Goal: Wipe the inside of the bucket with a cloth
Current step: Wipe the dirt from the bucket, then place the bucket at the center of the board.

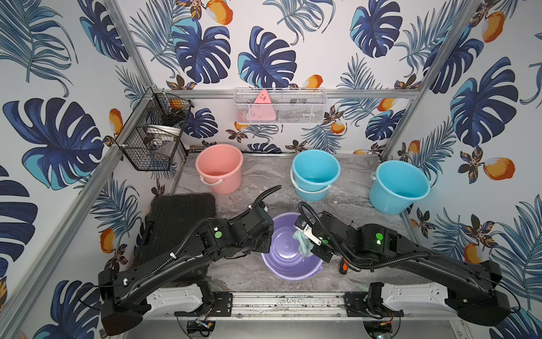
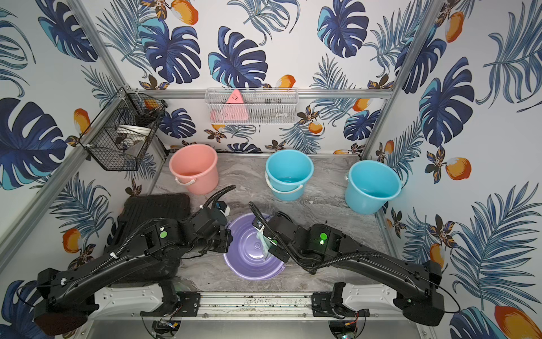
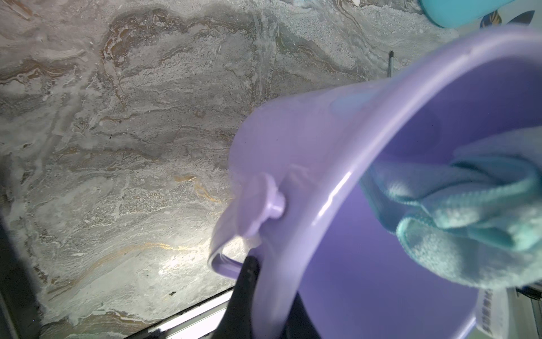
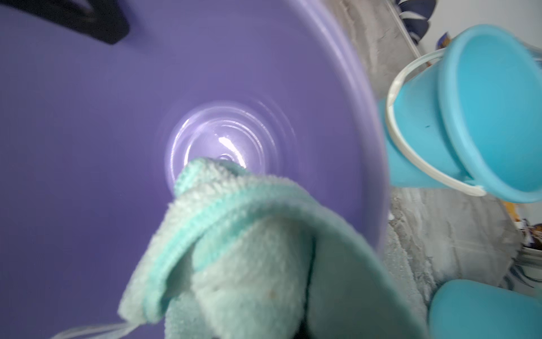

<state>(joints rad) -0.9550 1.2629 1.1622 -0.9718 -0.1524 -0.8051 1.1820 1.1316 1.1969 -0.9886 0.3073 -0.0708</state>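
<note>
My right gripper (image 1: 308,249) is closed on the cloth (image 1: 301,246), yet I can't see its fingers in any view. In the right wrist view the mint folds (image 4: 249,264) swallow them, leaving only a dark slit. The cloth hangs inside the purple bucket (image 1: 283,265), near the wall on the right arm's side. That wrist picture is smeared, so I cannot tell whether fabric touches plastic.

My left gripper (image 3: 272,296) is clamped on the bucket's rim just beside the handle lug. One black finger (image 3: 248,273) sits outside the wall and its mate is inside the bucket. In both top views the left wrist covers this grip entirely. Both wrist views catch the inner finger (image 4: 96,26) against the purple wall. The left wrist view alone shows a white printed tag (image 3: 489,311) at the cloth's edge, cut off by the frame.

An orange-handled tool (image 1: 343,265) lies on the table (image 1: 264,182) by the right arm, half covered by cable.

Both arms reach forward from the front rail and bend inward. Their wrists meet at the bucket from opposite sides, with the right one pitched down into its mouth. The bucket looks tipped, and I cannot tell whether its base rests on the table.
</note>
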